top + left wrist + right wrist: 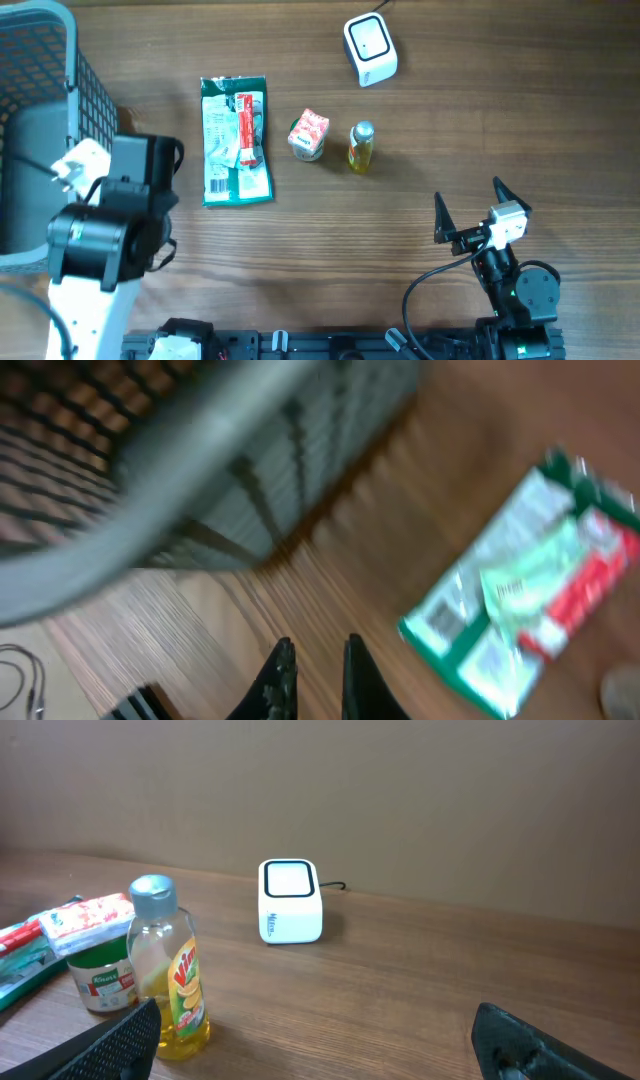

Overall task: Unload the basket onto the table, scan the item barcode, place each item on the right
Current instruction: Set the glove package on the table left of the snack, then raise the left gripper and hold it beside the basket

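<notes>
Overhead, a grey basket (40, 100) stood at the far left of the desk (420, 110), with the left arm beside it. In the left wrist view the left fingers (278, 678) were drawn narrow, almost together, with nothing between them, hanging over bare wood between the basket and a green packet (236, 140). The packet lay flat, a barcode showing near its lower left corner. To its right sat a small jar (309, 135) and, just beside that, a yellow bottle (362, 147) standing upright. The white scanner (370, 48) rested farther back, well apart from all three items. At the right, the right fingers (441, 218) were spread wide and empty, near the front edge. Which item was meant could not be told. Nothing was held or near the scanner, so by my reading the task had not begun: picking an item, carrying it and showing its barcode were all left.
</notes>
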`<act>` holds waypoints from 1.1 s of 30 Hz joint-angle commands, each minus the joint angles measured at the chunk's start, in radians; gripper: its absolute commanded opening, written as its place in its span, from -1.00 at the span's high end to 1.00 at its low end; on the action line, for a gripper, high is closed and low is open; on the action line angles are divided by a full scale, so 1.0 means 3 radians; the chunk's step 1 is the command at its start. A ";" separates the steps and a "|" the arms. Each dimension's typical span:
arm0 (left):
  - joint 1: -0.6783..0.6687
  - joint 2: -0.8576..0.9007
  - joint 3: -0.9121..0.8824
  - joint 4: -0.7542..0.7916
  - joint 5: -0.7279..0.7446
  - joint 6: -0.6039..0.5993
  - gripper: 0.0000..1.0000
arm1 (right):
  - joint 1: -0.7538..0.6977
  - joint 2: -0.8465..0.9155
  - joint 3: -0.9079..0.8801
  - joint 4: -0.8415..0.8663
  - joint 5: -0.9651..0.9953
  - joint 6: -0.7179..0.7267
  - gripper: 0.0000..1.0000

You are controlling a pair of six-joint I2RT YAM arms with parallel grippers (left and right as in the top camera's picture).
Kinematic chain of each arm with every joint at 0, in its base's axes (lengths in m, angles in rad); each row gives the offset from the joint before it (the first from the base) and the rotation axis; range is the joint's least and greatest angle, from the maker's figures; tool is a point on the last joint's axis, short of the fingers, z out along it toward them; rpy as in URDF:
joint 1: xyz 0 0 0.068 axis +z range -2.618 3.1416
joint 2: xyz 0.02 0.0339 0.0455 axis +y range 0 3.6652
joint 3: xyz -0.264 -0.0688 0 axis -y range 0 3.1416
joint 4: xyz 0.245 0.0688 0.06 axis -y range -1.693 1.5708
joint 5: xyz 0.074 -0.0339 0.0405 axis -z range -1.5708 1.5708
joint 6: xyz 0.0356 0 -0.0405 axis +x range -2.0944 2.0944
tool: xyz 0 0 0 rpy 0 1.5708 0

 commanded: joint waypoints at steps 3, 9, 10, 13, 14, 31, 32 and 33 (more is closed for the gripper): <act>0.0097 -0.0027 0.0000 -0.0032 -0.0660 -0.0346 0.89 | -0.0014 -0.0003 -0.0003 0.0015 -0.0008 -0.0014 -1.00; 0.0558 0.0067 0.0000 -0.0017 -0.0654 -0.0343 0.92 | -0.0014 -0.0003 -0.0003 0.0015 -0.0008 -0.0015 -1.00; 0.0631 0.0089 0.0000 -0.0011 -0.0652 -0.0334 0.92 | -0.0014 -0.0003 -0.0003 0.0015 -0.0008 -0.0015 -0.99; 0.0816 0.0154 0.0000 -0.0008 -0.0642 -0.0331 0.92 | -0.0014 -0.0003 -0.0003 0.0015 -0.0008 -0.0015 -1.00; 0.0855 0.0173 0.0000 0.0013 -0.0641 -0.0329 0.92 | -0.0014 -0.0003 -0.0003 0.0015 -0.0008 -0.0015 -1.00; 0.0699 0.0370 0.0000 0.1054 0.1109 0.1270 0.16 | -0.0014 -0.0003 -0.0003 0.0015 -0.0008 -0.0015 -0.99; 0.0682 0.0403 0.0000 0.1129 0.1202 0.1344 -0.02 | -0.0014 -0.0003 -0.0003 0.0015 -0.0008 -0.0015 -0.99; 0.0669 0.0440 0.0000 0.1195 0.1255 0.1380 -0.09 | -0.0014 -0.0003 -0.0003 0.0015 -0.0008 -0.0015 -1.00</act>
